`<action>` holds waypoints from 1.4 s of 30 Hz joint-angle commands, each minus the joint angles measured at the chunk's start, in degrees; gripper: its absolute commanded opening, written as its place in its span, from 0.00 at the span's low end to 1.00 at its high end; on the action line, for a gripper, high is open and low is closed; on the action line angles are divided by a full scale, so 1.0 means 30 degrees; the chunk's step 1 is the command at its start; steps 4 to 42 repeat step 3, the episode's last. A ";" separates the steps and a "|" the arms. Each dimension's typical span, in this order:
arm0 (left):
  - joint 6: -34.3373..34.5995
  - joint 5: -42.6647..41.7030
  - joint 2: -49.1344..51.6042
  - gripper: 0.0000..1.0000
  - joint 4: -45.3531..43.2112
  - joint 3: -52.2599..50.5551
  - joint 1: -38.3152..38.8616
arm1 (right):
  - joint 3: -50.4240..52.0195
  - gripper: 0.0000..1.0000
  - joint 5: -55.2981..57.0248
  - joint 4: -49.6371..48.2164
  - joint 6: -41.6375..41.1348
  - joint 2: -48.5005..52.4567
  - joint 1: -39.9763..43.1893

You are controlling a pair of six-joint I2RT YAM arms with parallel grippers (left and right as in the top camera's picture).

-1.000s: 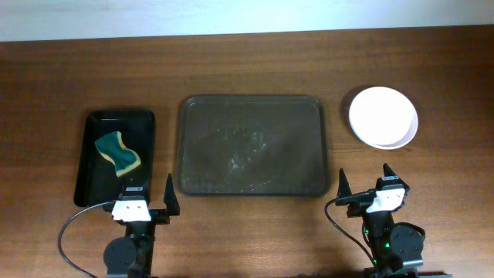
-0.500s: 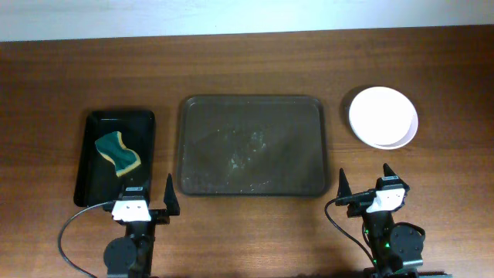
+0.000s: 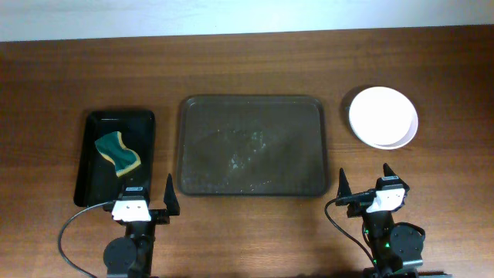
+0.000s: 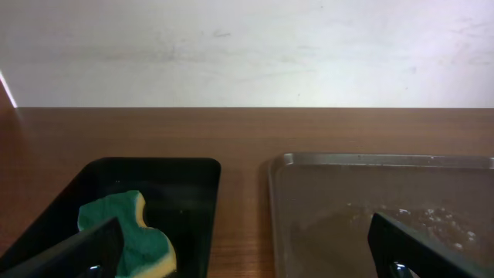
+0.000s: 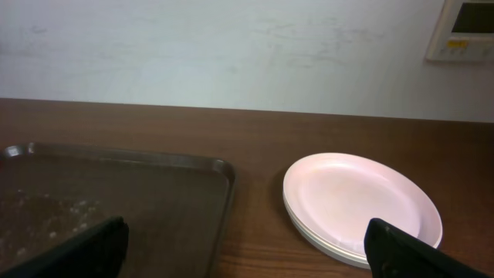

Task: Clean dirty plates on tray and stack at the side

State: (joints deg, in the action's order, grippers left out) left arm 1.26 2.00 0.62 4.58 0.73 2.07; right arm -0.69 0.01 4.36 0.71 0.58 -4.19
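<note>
Unmoved since the earlier overhead views: same places for every item, same pose for both arms. Far left, on the dark wood-grain tabletop (image 3: 247, 62), a glossy black tray (image 3: 91, 181), narrow and hard-walled, with a wavy green-and-yellow sponge (image 3: 117, 153) lying inside, soft and compressible by the look of it. At its near end, left fingers (image 4: 85, 251) spread wide, grasping nothing. Centre, the tray (image 3: 293, 123): large, matte brown-grey, rounded corners, raised rim, bare of plates, flecked with pale specks and streaks across the middle. Further right, right fingers (image 5: 417, 251) likewise released and spread wide, empty, hanging short of the stack. Far right, the plates (image 3: 384, 117): off the tray, nested in one neat stack on the tabletop near its right rim but apart from it. Round, white, shallow, smooth-faced, no yellow smear to be seen on the top one; layered rims visible at the near edge from the right wrist, exact count hard to tell. Likely light and stiff, probably slick on that smooth surface, more so if damp; perhaps brittle at the edge, material not certain. Best taken by the rim, one finger under the lip and one on top, from the near side; nested fit likely to drag the plate beneath along, so a slow lift advisable. Judged from this layout, cleaning and stacking apparently done.
</note>
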 commanded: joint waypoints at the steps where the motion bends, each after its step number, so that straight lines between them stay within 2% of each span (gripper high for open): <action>1: -0.0306 0.0270 -0.0109 0.99 0.0029 -0.0073 -0.0138 | 0.0124 0.98 0.0160 0.0117 0.0131 -0.0131 -0.0087; 42: -0.0306 0.0270 -0.0109 1.00 0.0029 -0.0066 -0.0138 | 0.0124 0.98 0.0160 0.0117 0.0131 -0.0131 -0.0087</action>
